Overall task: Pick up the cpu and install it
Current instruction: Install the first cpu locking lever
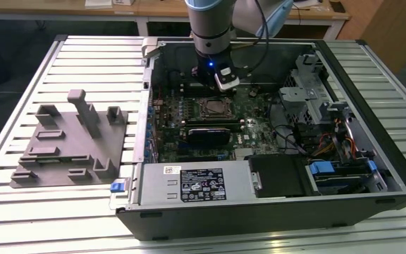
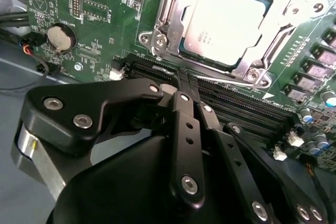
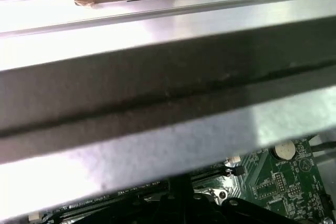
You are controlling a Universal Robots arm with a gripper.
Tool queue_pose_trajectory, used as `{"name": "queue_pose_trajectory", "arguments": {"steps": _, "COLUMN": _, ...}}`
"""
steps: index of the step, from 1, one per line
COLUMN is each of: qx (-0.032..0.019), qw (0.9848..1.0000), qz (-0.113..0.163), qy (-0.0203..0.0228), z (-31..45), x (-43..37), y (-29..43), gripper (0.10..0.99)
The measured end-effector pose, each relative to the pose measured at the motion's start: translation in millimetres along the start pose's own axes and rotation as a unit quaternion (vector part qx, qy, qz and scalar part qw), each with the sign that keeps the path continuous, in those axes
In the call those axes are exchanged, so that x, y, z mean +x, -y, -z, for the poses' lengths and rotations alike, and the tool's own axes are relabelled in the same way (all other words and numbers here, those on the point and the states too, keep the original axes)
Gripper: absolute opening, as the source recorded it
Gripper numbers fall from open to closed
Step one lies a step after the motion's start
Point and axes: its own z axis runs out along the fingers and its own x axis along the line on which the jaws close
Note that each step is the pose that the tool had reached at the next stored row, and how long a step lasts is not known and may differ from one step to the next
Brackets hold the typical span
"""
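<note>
Tray on counter, toward exterior view's left edge; no chip seen on it. Case open, board exposed. Cpu sits in socket, frame closed over it. Claw clenched, empty, above slots just beside socket, apart from chip; in exterior view claw over far side of board. Risk: chip not fully seated or off key, so closed frame could bend contacts. Risk: descending claw could strike slots or lever.
</note>
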Motion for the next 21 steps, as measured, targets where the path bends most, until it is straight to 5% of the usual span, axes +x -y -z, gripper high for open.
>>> {"name": "queue_pose_trajectory", "arguments": {"steps": 21, "qx": 0.0048, "qw": 1.0000, "qz": 0.002, "qy": 0.0039, "z": -4.8, "x": 0.7, "y": 0.9, "gripper": 0.106}}
